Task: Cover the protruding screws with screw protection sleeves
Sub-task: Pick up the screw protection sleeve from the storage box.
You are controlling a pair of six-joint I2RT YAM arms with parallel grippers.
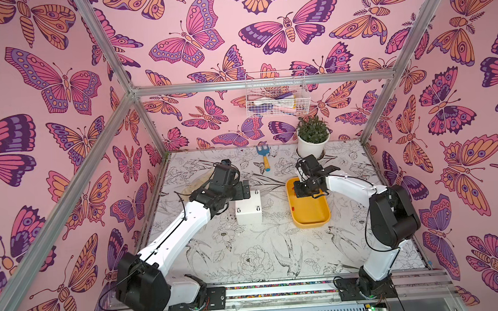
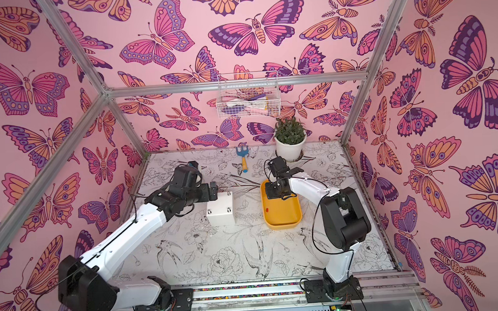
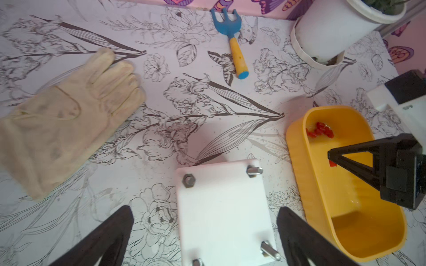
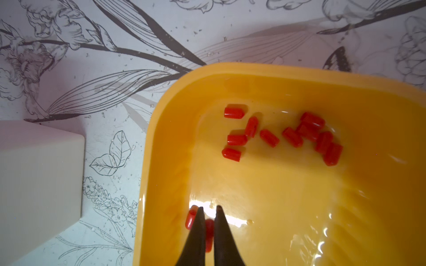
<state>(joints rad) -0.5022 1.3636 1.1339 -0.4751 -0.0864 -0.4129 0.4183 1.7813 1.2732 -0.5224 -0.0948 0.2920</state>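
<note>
Right gripper [image 4: 209,207] is all but closed, and I read it as pinching one red sleeve [image 4: 209,232] low inside the yellow tray [image 4: 253,66], close to the tray wall. A second sleeve [image 4: 190,218] lies just beside one finger. The other screw protection sleeves [image 4: 292,137] sit loosely clustered further along the tray floor. Just beside the tray, not touching it, stands the white box [image 1: 248,211], and all four protruding screws [image 3: 253,171] are bare. Left gripper [image 3: 205,208] hovers at the box on the side away from the tray, jaws spread wide and empty. I judge this to be the first pickup. Next I need a clean lift over the tray wall, then the sleeve's open end lined up over a screw.
</note>
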